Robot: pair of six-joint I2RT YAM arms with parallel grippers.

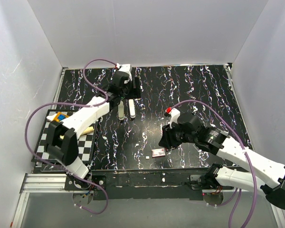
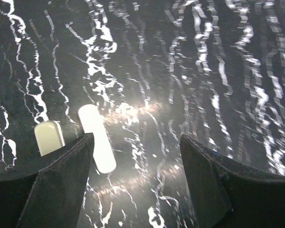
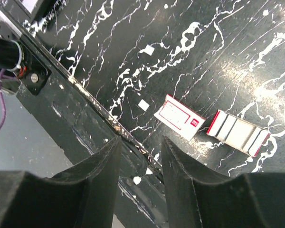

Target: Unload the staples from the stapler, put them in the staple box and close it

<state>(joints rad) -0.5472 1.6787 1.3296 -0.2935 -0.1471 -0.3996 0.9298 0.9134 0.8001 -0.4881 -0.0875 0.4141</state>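
Nearest the arm bases, the right pincer (image 3: 140, 142) hangs over the front edge of the counter (image 1: 190, 90). Its two dark fingers stand a narrow gap apart with nothing between them. Its own camera shows what the overhead view shrinks to one reddish speck: a small staple box (image 3: 179, 117) slid apart, the red-and-white sleeve lying just beside its tray (image 3: 238, 133). A few white scraps (image 3: 143, 104) lie near them. Whether anything lies in the tray is too fine to make out.

To the left, only the overhead view shows a checkered board (image 1: 88, 145) at the counter's side. It carries a yellow-and-blue item and a pale one, both partly covered by the left arm (image 1: 85, 114) and hard to identify.

Farther back lies the stapler (image 1: 132, 109), seen as two white bars side by side on the counter. From above, their far ends vanish under the left arm's wrist. The left wrist view shows the white one whole and the cream one partly cut off behind a finger. Neither view shows whether the two bars are joined.

The left pincer (image 2: 137, 175) hovers over them with its fingers spread wide. It grips nothing, and one end of the white bar shows in the gap, against the marbled counter.
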